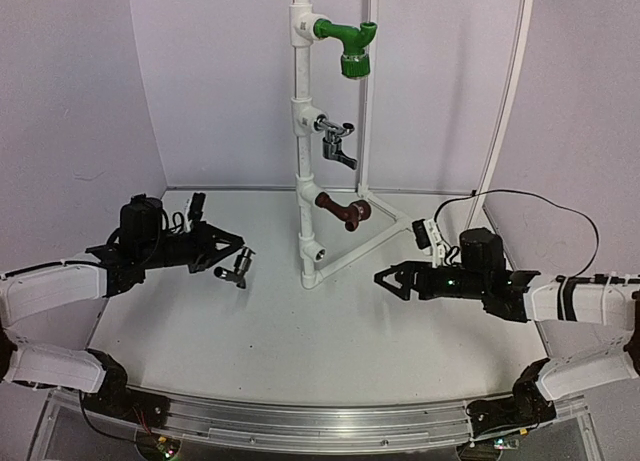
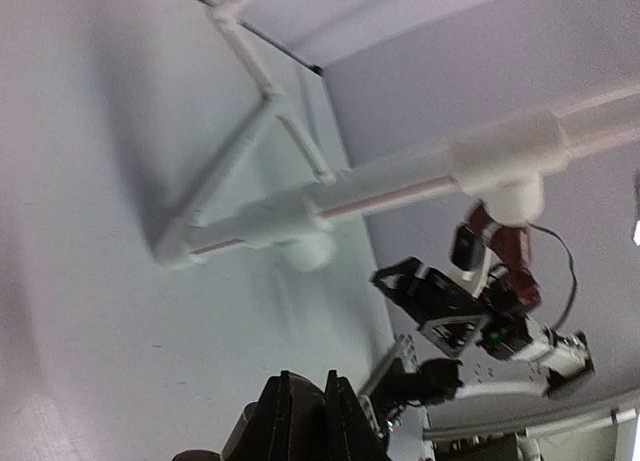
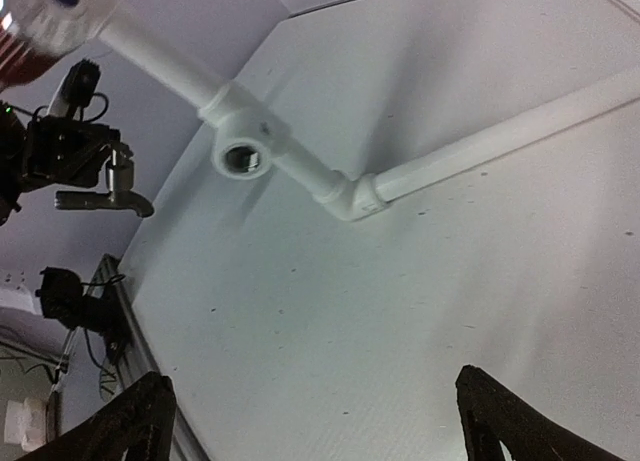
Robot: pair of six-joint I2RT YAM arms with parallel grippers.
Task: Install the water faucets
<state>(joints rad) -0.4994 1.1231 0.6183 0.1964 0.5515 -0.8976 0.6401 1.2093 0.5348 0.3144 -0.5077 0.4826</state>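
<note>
A silver water faucet [image 1: 236, 269] hangs above the table, left of the white pipe stand [image 1: 303, 131], with my left gripper [image 1: 236, 254] shut on it. The right wrist view shows that faucet [image 3: 105, 197] held clear of the surface. The stand's upper sockets carry green [image 1: 347, 43], silver [image 1: 338, 141] and brown [image 1: 345, 211] faucets. The lowest socket [image 1: 318, 251] is bare, its hole [image 3: 240, 159] facing my right gripper. That gripper [image 1: 386, 278] is open with nothing in it, right of the stand. In the left wrist view my fingers [image 2: 300, 421] are closed on the faucet.
The stand's white base pipes [image 1: 370, 236] run along the table behind and right of the upright. White walls close in the back and both sides. A black cable [image 1: 540, 196] loops over my right arm.
</note>
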